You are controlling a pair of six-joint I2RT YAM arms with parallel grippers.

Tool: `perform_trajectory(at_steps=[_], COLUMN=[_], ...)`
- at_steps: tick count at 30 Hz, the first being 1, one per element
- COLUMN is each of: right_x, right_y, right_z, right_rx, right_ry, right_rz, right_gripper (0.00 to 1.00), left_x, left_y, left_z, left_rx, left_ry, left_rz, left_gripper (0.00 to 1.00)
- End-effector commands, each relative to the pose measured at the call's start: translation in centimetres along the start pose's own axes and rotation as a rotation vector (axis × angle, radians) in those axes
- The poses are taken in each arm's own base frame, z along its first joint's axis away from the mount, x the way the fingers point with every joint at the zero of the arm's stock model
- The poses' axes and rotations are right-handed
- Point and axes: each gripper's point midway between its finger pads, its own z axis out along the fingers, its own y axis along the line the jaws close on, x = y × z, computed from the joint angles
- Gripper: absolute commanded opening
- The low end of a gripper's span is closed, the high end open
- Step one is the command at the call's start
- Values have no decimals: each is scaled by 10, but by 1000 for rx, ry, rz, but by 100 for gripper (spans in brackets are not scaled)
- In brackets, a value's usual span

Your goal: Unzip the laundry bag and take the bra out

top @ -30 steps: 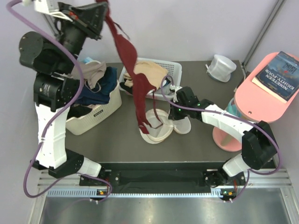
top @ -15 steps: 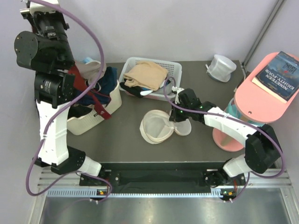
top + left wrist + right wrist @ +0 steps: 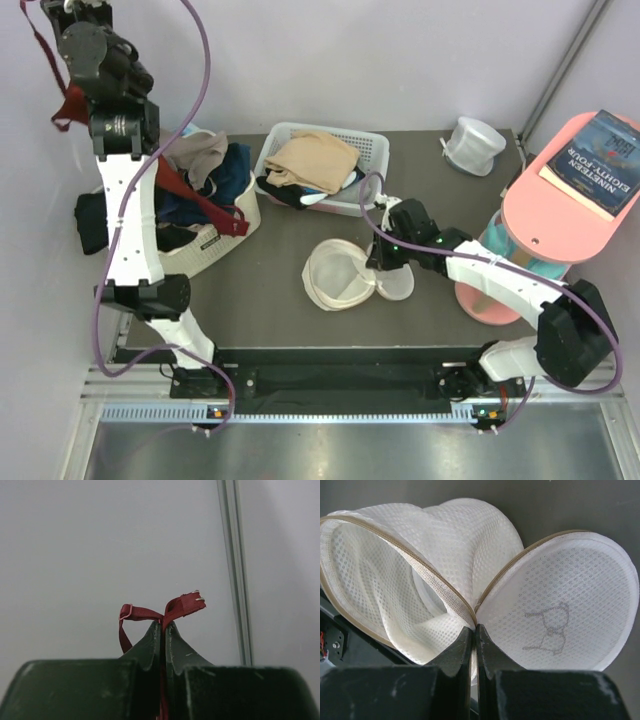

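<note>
Bag (image 3: 335, 275) lies unzipped near the middle of the counter (image 3: 270, 270), a little toward its near edge. Its mouth gapes to the left and its round flap (image 3: 397, 284) is folded out to the right. Inside, the right wrist view shows only bare pale mesh (image 3: 420, 580). The right gripper (image 3: 378, 262) is clenched on the zip seam where flap and dome meet, its jaws pressed together on the tan edging (image 3: 474, 630).

The bra (image 3: 205, 207), dark red, is out of the bag. The left gripper (image 3: 68, 18) is raised high beyond the far left corner and pinches one strap, with the strap ends sticking up past the closed jaws (image 3: 163, 627). The strap hangs down beside the arm, and the red band trails across the white tub (image 3: 215, 250) of clothes at the left edge. The cups hang beside the arm, though the arm hides part of them.

A white basket (image 3: 370, 150) with a beige garment stands at the far edge. A greyish pouch (image 3: 473, 145) sits at the far right corner.
</note>
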Motion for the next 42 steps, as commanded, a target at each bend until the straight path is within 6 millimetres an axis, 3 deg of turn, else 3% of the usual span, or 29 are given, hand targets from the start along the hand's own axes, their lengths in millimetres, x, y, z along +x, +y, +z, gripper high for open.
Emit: perform_trajectory(at_steps=[1,7,10,15,17,21,24,26,30,31,36,39,40,42], right_x=[2,7,4,3,5,6,7,9,7,7,5,5,5,7], right_y=[5,7,8,10,9,10,10,9,14,14,20,22,22,21], right_z=[-5,3,7,11,14,18,19,20,22,23,24,23,22,22], right_rx=[-32,-46,-48,-54,-54,-59,-63,-65,-82,-81,-92,-94,-95,-92], right_ry=[-21,9,17,34,43,52,52,61,57,61,55,53,51,57], right_rz=[22,44,38,33,34,34,33,33,28,27,21,16,17,17], right_gripper=[0,0,0,0,0,0,0,0,0,0,0,0,0,0], left_x=[-57,-81,-69,-36,-13,22,39,39,38,47,49,47,47,44], left_y=[54,73,84,63,47,23,16,14,17,13,12,11,13,13], left_z=[2,11,25,45,49,46,36,23,22,23,15,9,7,6], left_rx=[-136,-180,-218,-177,-135,-56,-15,-4,8,23,57,83,81,88], left_ry=[-171,-318,-334,-273,-207,-92,-27,-26,-10,28,27,13,9,0], left_rz=[-192,-297,-304,-264,-240,-239,-232,-204,-149,-108,-67,-61,-60,-56], left_gripper=[0,0,0,0,0,0,2,3,4,5,25,54,77,95])
